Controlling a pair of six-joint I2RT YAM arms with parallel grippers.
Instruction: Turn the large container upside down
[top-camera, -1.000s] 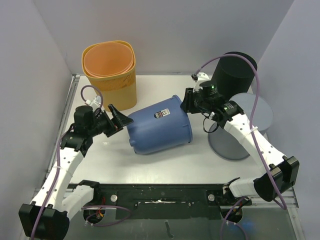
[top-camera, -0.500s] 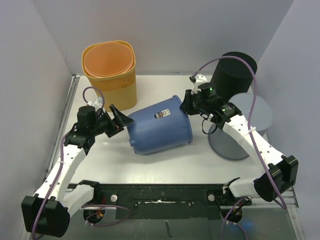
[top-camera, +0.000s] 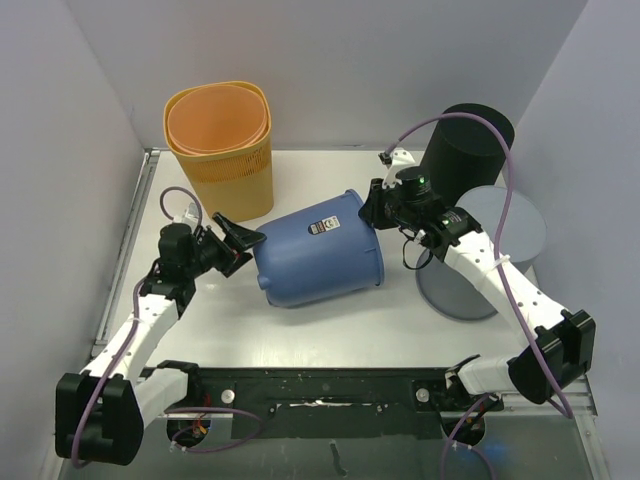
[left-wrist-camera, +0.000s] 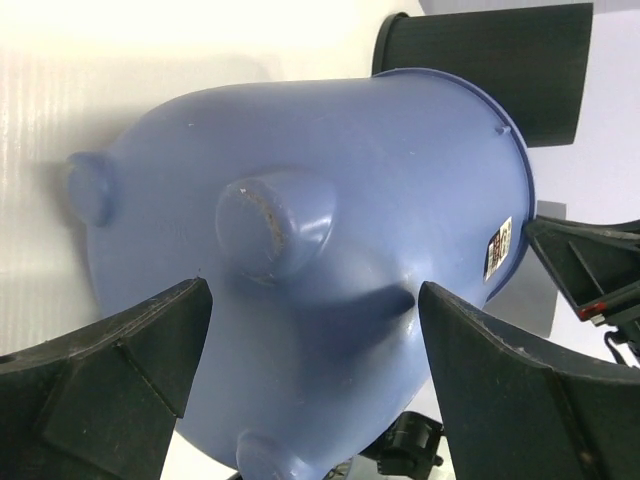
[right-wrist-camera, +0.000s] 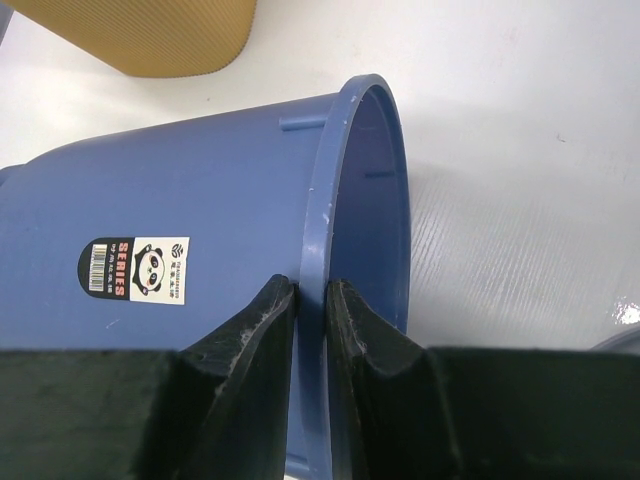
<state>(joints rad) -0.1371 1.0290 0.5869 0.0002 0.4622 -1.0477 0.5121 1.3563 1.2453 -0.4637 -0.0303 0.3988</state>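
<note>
Step in hand: midway through the flip, by my read. The blue container lies on its side on the table, and its mouth is not yet facing down.
Where it is: in the middle of the table, with its footed base pointing to my left side and its open mouth to my right. The orange basket stands just behind the base end. The black bin and the grey bin stand beyond the mouth.
Right gripper: my jaws are pinching the container's rim near its upper part. One finger is outside the wall, close to the panda sticker, and the other is inside the mouth.
Left gripper: my jaws are spread wide and hold nothing. The base and its stubby feet sit in front of my fingertips. I cannot tell whether either finger is touching the plastic.
Next move, as I judge it: the base has to rise while the mouth tips down. My left would push or lift the base end. My right would steer the rim over and downward without letting go.
What it calls for: both arms moving together, since a pinch on a thin rim may slip.
Watch: the round wall could roll, and the grey bin stands near where the mouth would land.
</note>
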